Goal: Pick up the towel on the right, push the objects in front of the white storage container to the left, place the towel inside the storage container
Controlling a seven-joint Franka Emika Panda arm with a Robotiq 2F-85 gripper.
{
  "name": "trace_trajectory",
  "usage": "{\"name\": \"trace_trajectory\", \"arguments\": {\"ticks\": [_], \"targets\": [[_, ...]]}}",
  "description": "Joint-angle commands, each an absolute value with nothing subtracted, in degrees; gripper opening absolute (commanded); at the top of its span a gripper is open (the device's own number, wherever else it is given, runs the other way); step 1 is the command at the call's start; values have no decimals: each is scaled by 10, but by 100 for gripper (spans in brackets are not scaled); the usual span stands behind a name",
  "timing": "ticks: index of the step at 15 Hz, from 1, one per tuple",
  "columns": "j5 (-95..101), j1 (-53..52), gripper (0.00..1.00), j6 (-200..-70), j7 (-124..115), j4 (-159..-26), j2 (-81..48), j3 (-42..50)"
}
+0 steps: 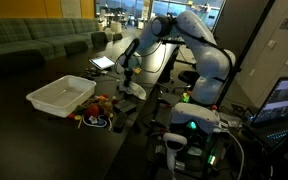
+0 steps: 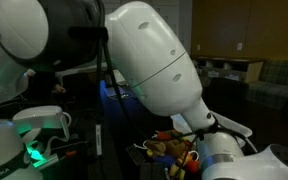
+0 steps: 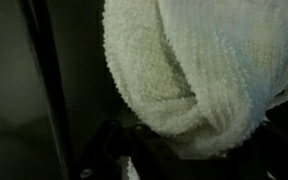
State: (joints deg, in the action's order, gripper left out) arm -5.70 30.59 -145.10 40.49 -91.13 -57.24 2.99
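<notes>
Glossy white, rounded arm (image 2: 154, 60) shells with dark joints, perhaps a black cable (image 2: 103, 70).

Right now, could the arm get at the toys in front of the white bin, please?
Probably yes: the fingers, shut on the towel, are close beside the toys, with nothing between.
</notes>
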Motion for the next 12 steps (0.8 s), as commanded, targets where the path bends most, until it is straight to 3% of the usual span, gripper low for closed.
{"name": "trace_trajectory", "arguments": {"ticks": [1,12], "targets": [[-28,311,3,-1470,403,-1007,-511,50],[1,295,3,-1498,407,-1228,-416,44]]}}
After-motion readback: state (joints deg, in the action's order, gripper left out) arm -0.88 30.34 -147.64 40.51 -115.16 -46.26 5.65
